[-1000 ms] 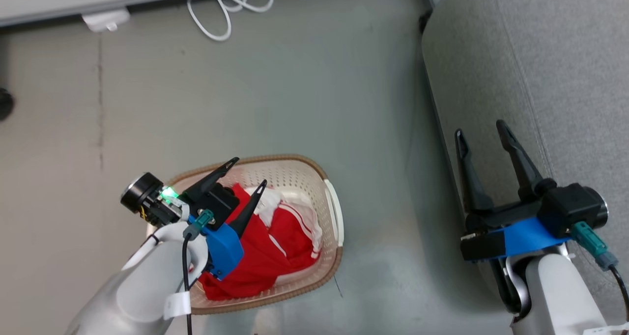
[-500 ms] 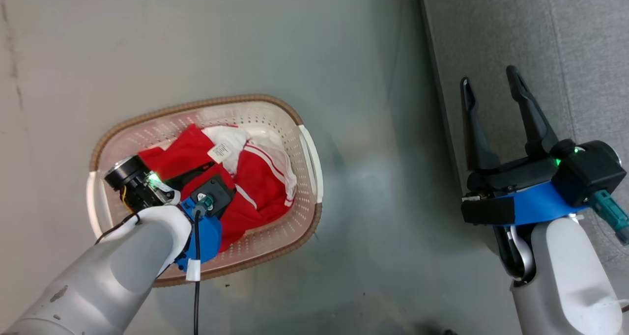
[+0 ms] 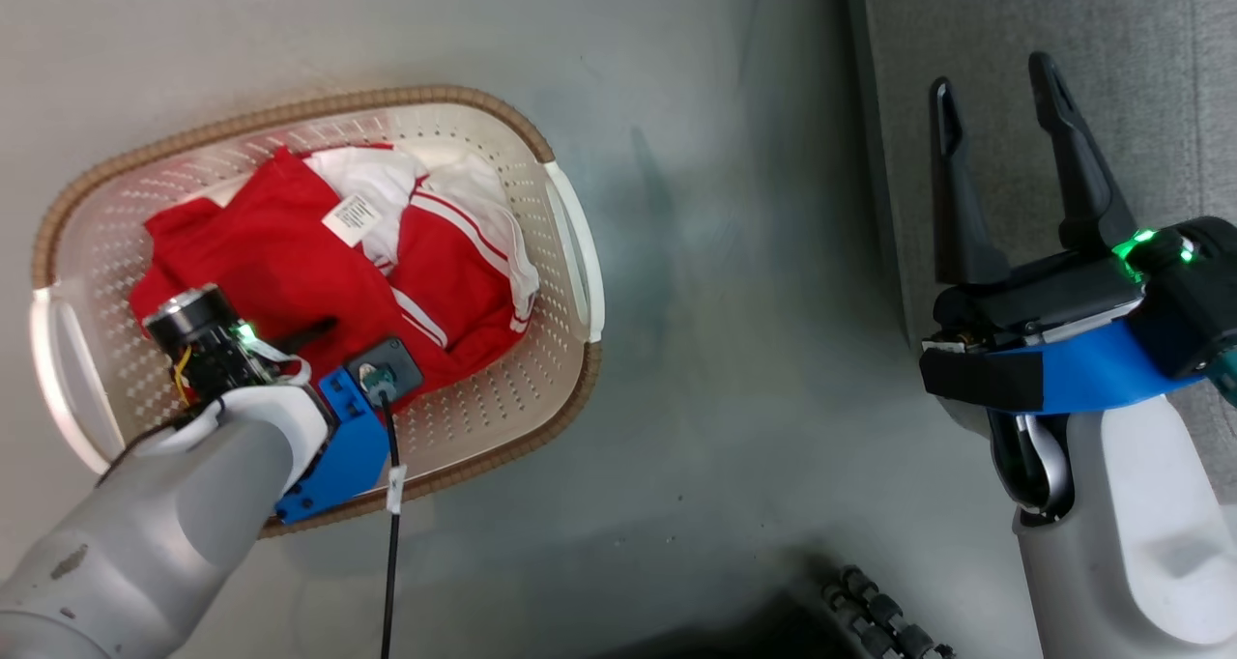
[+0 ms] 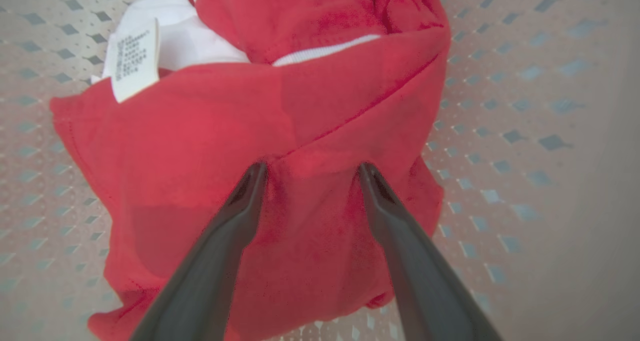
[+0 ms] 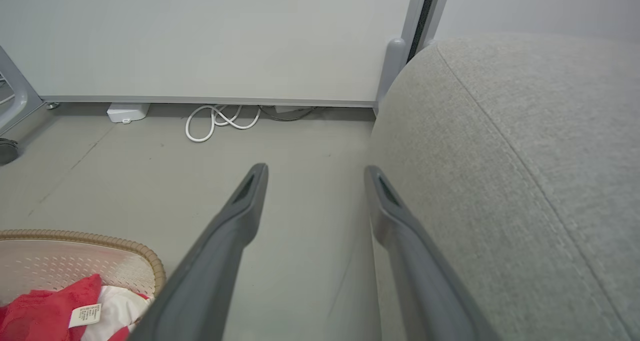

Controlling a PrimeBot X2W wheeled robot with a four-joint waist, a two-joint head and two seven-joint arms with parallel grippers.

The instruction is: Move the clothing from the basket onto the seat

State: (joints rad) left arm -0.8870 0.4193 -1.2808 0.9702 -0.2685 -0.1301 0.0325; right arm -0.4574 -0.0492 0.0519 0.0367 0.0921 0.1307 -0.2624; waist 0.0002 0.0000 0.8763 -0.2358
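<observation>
Left fingers (image 4: 235, 216) lowered, spread on soft red clothing (image 4: 320, 106), perforated basket (image 4: 500, 131)

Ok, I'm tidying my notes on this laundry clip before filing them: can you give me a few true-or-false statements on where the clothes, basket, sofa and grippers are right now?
1. The red clothing lies inside the basket. True.
2. The left gripper is clamped shut on the fabric. False: its fingers are spread, with the tips at the red cloth.
3. The right gripper holds a garment. False: it is open and empty, by the edge of the sofa.
4. A white label shows on the clothing. True.
5. The basket stands on the sofa. False: it stands on the floor beside it.
</observation>
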